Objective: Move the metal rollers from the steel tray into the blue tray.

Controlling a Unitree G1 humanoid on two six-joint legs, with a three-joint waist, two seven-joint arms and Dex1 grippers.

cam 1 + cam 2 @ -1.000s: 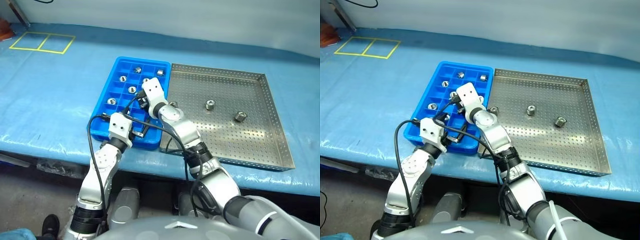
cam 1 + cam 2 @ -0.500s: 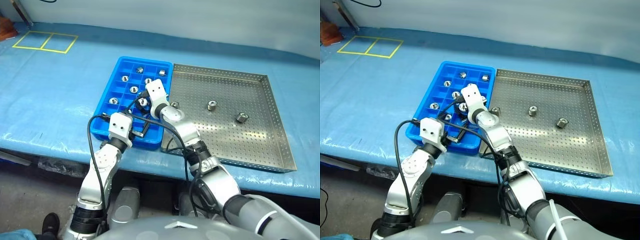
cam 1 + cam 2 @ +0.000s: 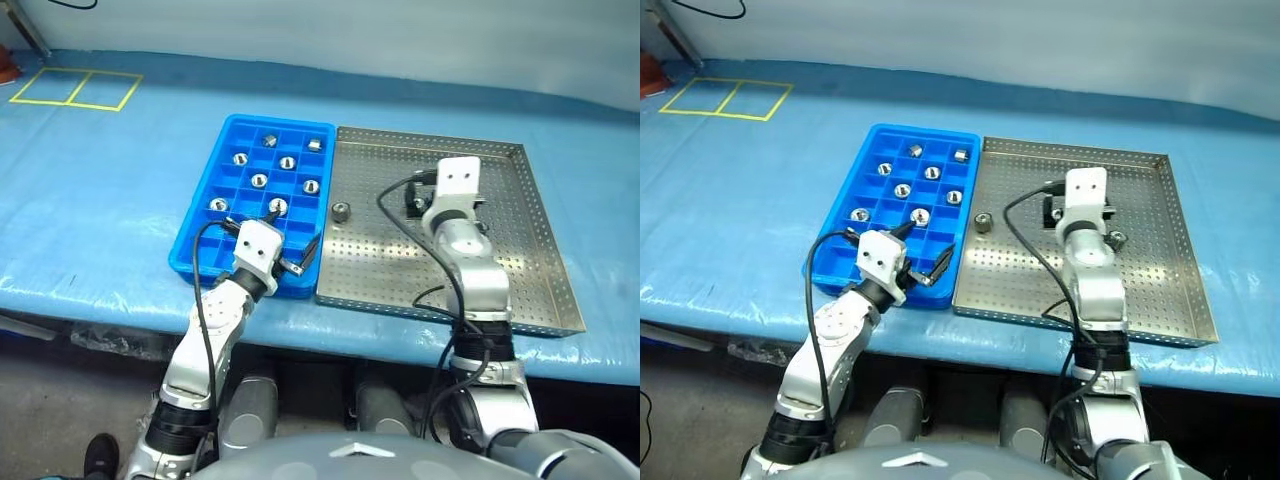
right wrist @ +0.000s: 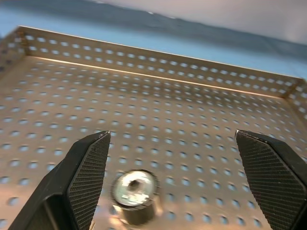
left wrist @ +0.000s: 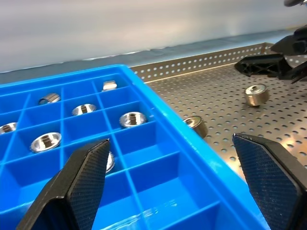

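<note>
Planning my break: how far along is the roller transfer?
Done: eight metal rollers sit in the blue tray. In hand: nothing is held; the open right tool hovers over the steel tray with a roller just ahead. Left: apparently three, that one, one near the blue tray, one further right.

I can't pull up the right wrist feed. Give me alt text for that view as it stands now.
The right gripper is open over the steel tray, its two black fingers spread wide. One metal roller lies on the perforated floor just inside one finger, untouched. The tray's raised rim runs across the far side, with blue table covering beyond.
</note>
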